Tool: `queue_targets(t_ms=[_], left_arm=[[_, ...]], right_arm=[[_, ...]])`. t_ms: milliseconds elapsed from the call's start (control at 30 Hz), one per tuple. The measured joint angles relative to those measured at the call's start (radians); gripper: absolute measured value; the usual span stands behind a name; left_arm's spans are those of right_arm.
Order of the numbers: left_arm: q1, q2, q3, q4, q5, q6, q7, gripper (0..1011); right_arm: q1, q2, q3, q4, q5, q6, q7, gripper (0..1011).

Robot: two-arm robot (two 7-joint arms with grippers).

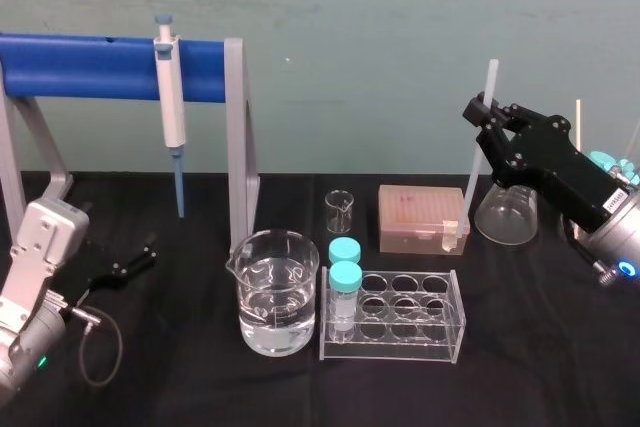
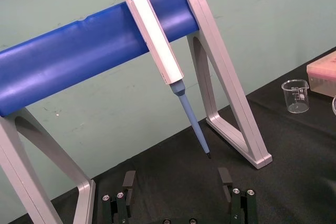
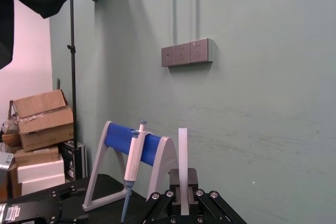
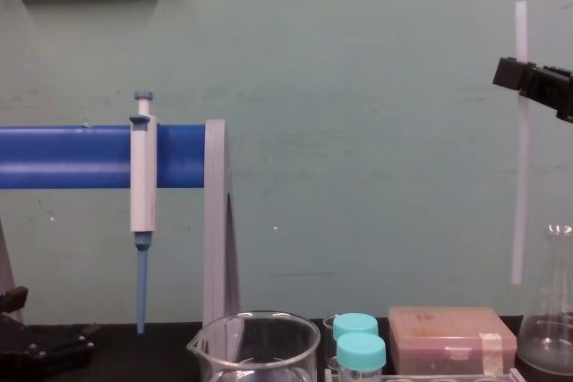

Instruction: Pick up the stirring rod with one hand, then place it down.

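The stirring rod point(image 1: 477, 169) is a thin translucent white stick held upright at the right of the table, with my right gripper point(image 1: 484, 111) shut on its upper part. In the chest view the stirring rod point(image 4: 518, 194) hangs with its lower end clear of the table, just left of the flask, below my right gripper point(image 4: 525, 78). The right wrist view has the stirring rod point(image 3: 182, 156) rising from between the fingers of my right gripper point(image 3: 182, 205). My left gripper point(image 1: 135, 262) rests open near the table's left edge; its open fingers show below the pipette in the left wrist view.
A white-and-blue pipette point(image 1: 171, 107) hangs on the blue-barred stand point(image 1: 90, 67). A water-filled beaker point(image 1: 277, 292), a small beaker point(image 1: 340, 210), a clear tube rack point(image 1: 400, 317) with two blue-capped vials, a pinkish box point(image 1: 423, 217) and a conical flask point(image 1: 507, 212) crowd the middle and right.
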Motion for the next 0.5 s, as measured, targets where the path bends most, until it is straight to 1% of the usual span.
queue_targets(t_ms=[500], left_arm=[[0.0, 0.0, 0.0, 0.0, 0.0, 0.0, 0.0, 1000]], right_arm=[[0.002, 0.001, -0.004, 0.002, 0.0, 0.004, 0.002, 71]])
